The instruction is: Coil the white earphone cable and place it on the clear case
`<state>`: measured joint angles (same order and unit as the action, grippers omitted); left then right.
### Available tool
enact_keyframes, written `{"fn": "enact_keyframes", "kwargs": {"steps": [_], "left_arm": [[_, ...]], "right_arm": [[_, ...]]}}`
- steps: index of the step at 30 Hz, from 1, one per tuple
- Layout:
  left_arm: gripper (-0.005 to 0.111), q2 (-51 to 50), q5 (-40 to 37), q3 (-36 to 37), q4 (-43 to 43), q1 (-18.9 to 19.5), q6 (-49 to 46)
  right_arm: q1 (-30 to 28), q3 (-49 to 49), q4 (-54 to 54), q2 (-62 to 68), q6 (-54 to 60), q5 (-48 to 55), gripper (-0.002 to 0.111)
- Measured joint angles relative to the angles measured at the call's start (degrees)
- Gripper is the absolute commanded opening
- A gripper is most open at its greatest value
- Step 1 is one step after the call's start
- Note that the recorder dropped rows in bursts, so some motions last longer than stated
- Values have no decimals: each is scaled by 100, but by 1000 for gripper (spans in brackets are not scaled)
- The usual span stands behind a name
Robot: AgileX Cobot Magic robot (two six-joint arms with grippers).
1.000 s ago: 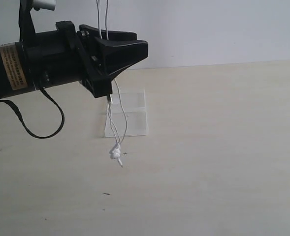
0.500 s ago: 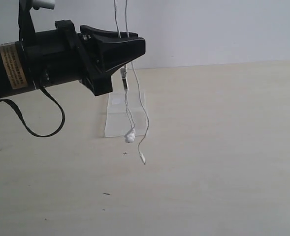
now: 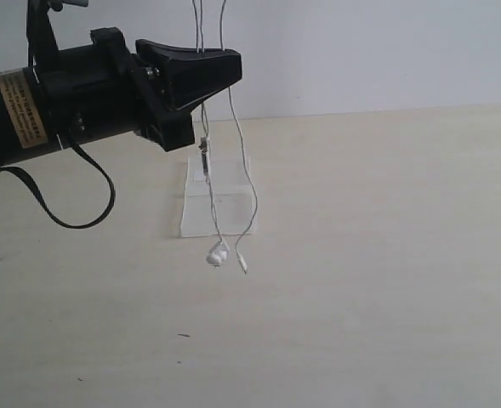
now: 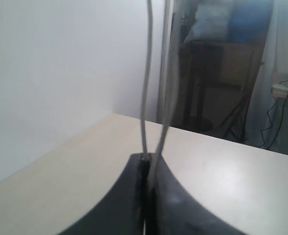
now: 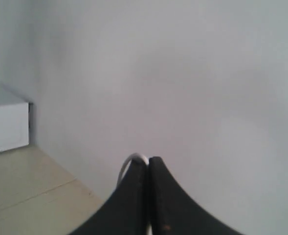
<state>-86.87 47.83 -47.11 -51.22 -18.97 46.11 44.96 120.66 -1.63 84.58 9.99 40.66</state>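
Exterior: your left gripper [image 3: 220, 68] pinches the white earphone cable [image 3: 205, 157]. Its tail has swung rightward and dangles uncoiled just before the clear case [image 3: 230, 180].
Left wrist: jaws clamp two strands.
Right wrist: right gripper [image 5: 147, 162] is closed on a cable loop.

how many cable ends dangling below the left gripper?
2: the earbud end hangs in front of the clear case; a thinner tip hangs just right of it. None look hidden.

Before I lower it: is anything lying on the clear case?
Nothing seen lying on the clear case; the white earphone cable, pinched in the left claw, only hangs across it. Thin strips behind the strands are covered.
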Motion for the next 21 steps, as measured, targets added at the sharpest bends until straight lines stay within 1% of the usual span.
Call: {"fn": "enact_keyframes", "kwargs": {"steps": [5,8,14,17,21], "left_arm": [[0,0,-391,-21,156,0,-40],[0,0,-642,-67,165,0,-47],[0,75,-458,-138,153,-33,-3],[0,75,-431,-211,103,-47,115],[0,75,-694,-355,4,-47,299]], "right_arm": [[0,0,-302,-376,-11,1159,0],[0,0,-292,-657,-11,1366,0],[0,0,-61,-1144,-233,1678,0],[0,0,-61,-1333,-363,2205,0],[0,0,-204,-1432,-496,2843,0]]}}
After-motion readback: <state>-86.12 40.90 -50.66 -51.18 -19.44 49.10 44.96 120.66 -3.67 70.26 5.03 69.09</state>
